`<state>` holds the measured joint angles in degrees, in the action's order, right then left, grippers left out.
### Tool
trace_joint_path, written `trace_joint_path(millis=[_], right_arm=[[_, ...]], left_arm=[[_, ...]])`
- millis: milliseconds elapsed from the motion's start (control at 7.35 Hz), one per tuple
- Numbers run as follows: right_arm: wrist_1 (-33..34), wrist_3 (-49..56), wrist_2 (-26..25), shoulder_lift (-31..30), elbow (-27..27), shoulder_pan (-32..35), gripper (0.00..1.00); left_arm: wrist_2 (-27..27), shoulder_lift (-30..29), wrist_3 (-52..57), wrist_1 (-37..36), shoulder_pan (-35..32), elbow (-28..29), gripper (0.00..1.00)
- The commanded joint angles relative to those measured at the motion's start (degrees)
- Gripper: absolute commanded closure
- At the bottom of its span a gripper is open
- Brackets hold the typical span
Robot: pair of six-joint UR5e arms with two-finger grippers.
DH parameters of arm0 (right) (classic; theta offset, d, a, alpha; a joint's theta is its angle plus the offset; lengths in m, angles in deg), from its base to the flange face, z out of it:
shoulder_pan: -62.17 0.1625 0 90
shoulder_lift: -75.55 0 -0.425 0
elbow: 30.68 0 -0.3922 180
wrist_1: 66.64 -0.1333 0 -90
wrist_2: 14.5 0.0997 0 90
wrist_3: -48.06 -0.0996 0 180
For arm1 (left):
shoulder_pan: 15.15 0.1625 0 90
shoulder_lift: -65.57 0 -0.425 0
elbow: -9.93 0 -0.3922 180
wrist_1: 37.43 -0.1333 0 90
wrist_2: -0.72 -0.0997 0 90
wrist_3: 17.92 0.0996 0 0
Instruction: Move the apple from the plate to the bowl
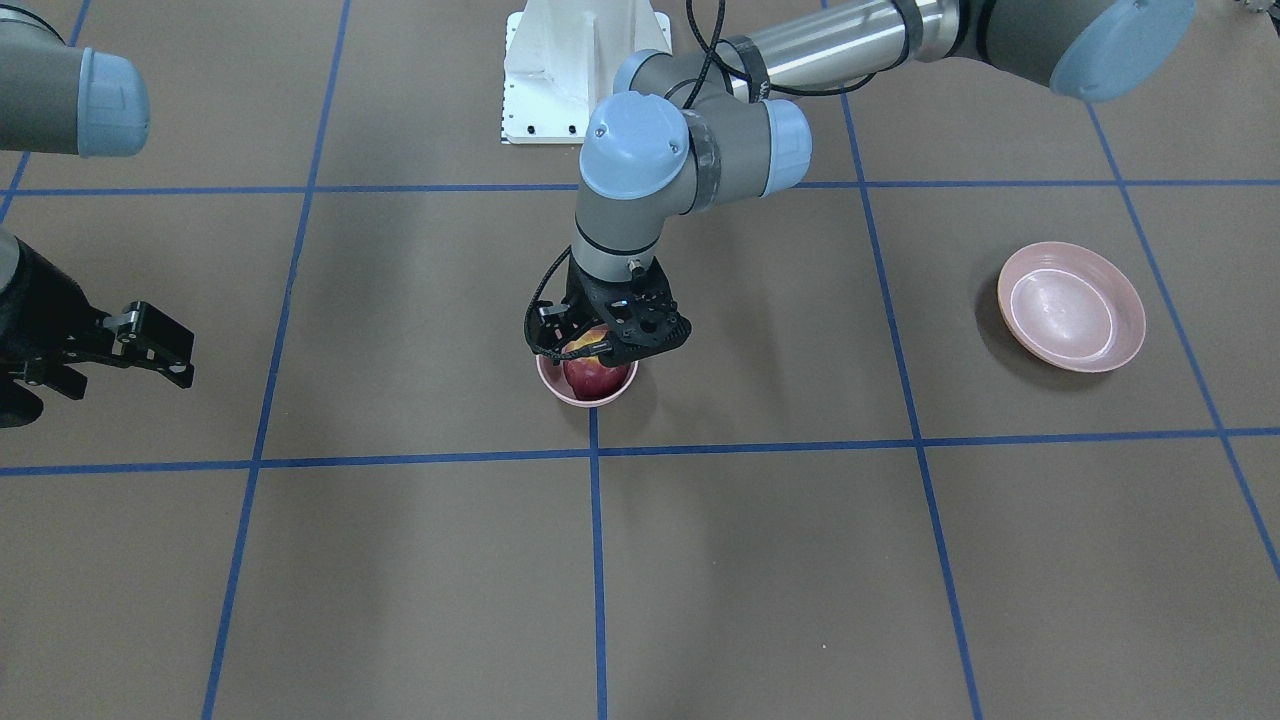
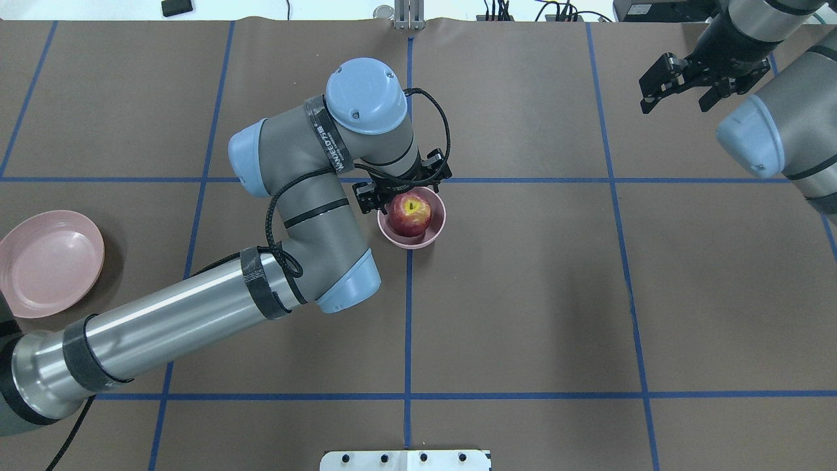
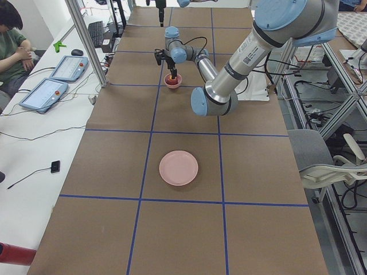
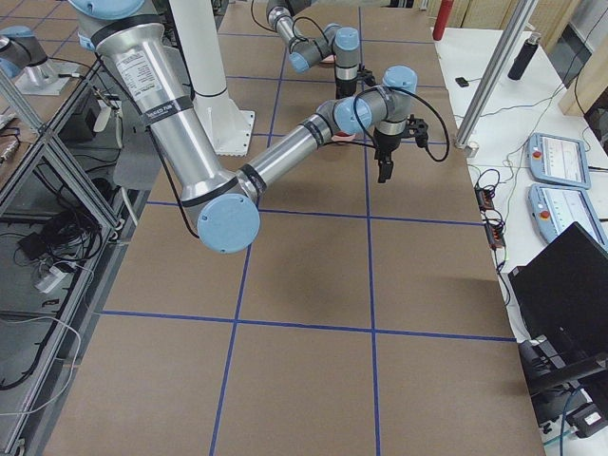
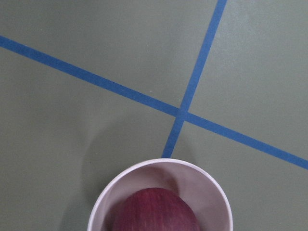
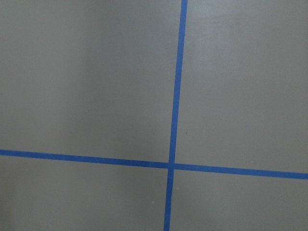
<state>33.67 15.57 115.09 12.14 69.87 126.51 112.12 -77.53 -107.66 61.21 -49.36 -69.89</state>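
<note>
apple (image 2: 410,214) sits inside the small pink bowl (image 2: 439,226), stem side up w/ the yellow patch showing on top. it fills most of the bowl. the bowl stands near the middle of the brown table (image 2: 523,294), right beside a spot where two blue tape lines (image 2: 409,327) cross.

left gripper (image 2: 404,190) hangs straight down, right over the bowl and close to the top of the apple. from the front view its black fingers look like they sit beside the top of the apple, but i can't tell if they pinch it or are off it. the left wrist view shows just the dark red top of the apple in the bowl at the bottom edge, no fingers.

plate (image 2: 49,261) is far off on the robot's left side of the table, well apart from the bowl, lying flat.

right gripper (image 2: 677,91) is up in the air at the far right corner, away from the bowl & plate, fingers spread apart, holding nothing. its wrist view shows only table and blue lines.
</note>
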Motion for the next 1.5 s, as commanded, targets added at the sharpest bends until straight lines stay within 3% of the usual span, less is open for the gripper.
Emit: trace_joint_path(millis=[0, 272, 408, 544, 680, 952, 1088, 1361], right_arm=[[-4.0, -0.1, -3.5, -1.1, -1.4, 0.5, 0.0], [-16.5, 0.0, -7.6, -6.4, -1.8, 1.9, 0.0], [-19.1, 0.0, -6.8, -7.6, -3.5, 4.4, 0.0], [-18.9, 0.1, -1.2, -7.9, -5.6, 8.0, 0.0], [-18.9, 1.1, 4.4, -8.1, -8.1, 11.8, 0.0], [-18.7, 13.3, 6.2, -11.2, -11.9, 17.6, 0.0], [-18.1, 18.4, 6.2, -11.9, -14.3, 19.8, 0.0], [-16.2, 20.7, 7.7, -13.6, -17.2, 23.3, 0.0]], left_arm=[[-0.2, 6.5, 2.1, -0.6, -2.1, -10.1, 0.02], [0.0, 17.5, 21.0, -8.6, -5.6, -24.9, 0.02], [0.1, 19.9, 26.3, -16.0, -8.8, -30.7, 0.02], [0.3, 22.7, 36.6, -20.5, -13.6, -32.6, 0.02], [0.5, 27.0, 45.2, -21.5, -17.9, -32.5, 0.02], [0.6, 34.8, 65.4, -20.9, -27.9, -31.0, 0.02], [2.2, 35.2, 69.6, -20.9, -32.5, -28.6, 0.02], [12.6, 38.4, 77.4, -19.5, -40.9, -23.2, 0.02]])
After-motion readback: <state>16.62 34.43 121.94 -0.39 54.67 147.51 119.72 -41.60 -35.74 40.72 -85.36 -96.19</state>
